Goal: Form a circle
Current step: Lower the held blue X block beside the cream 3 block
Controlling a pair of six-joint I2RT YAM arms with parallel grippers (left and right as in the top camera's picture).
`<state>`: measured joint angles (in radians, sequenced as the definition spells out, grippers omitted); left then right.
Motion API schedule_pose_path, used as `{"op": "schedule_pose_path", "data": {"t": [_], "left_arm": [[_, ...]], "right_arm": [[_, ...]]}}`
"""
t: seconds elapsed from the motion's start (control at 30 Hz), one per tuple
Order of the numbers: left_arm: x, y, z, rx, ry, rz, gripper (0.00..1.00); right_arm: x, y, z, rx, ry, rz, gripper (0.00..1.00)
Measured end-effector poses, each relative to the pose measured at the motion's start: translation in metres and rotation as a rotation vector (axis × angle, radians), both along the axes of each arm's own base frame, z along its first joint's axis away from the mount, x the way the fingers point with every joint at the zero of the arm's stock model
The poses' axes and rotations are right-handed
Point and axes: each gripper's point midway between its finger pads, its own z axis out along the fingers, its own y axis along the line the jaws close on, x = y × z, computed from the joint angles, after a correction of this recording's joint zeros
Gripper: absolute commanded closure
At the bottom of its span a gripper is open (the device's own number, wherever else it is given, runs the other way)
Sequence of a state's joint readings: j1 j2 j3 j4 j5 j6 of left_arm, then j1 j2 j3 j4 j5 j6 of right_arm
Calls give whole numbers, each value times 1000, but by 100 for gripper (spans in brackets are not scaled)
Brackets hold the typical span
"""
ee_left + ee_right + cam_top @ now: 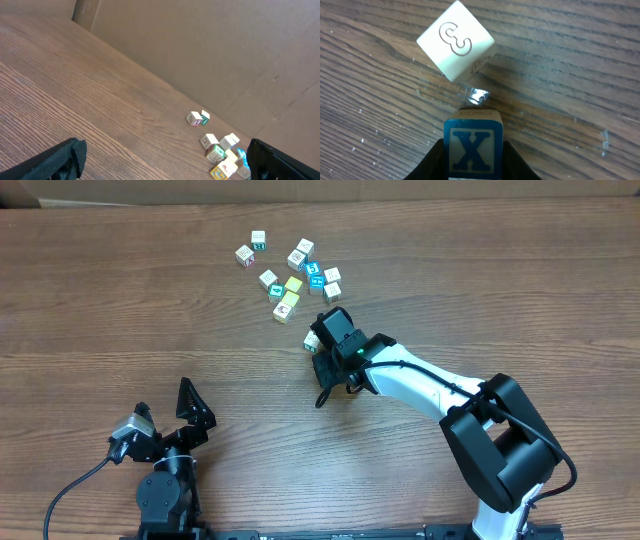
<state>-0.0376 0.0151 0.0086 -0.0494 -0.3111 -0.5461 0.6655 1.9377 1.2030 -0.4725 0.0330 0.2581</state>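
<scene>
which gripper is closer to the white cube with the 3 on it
Right. The right gripper, shut on the X cube, sits just short of the 3 cube, apart from it. The left gripper stands open far off, by its own base.

Left fingers (55,161) spread wide, right fingers (436,169) pinched in grip

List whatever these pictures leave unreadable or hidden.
Right wrist: the bottom edge cuts off the X cube; the right gripper is mostly out of frame.
Overhead: that gripper covers most of the X cube; the scattered cubes are too small to read.
Left wrist: the bottom edge and a left finger hide several cubes.
</scene>
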Motion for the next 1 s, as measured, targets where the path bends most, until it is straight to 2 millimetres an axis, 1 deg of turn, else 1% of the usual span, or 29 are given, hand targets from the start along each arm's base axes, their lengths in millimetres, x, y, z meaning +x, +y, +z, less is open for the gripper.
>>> {"op": "schedule_pose_path", "data": {"t": [0.43,1.0], "left_arm": [[0,0,0,0,0,0,1],[0,0,0,0,0,0,1]], "right_arm": [[6,4,3,18,-25,0,75],[11,1,4,-2,-53,-15,74]]}}
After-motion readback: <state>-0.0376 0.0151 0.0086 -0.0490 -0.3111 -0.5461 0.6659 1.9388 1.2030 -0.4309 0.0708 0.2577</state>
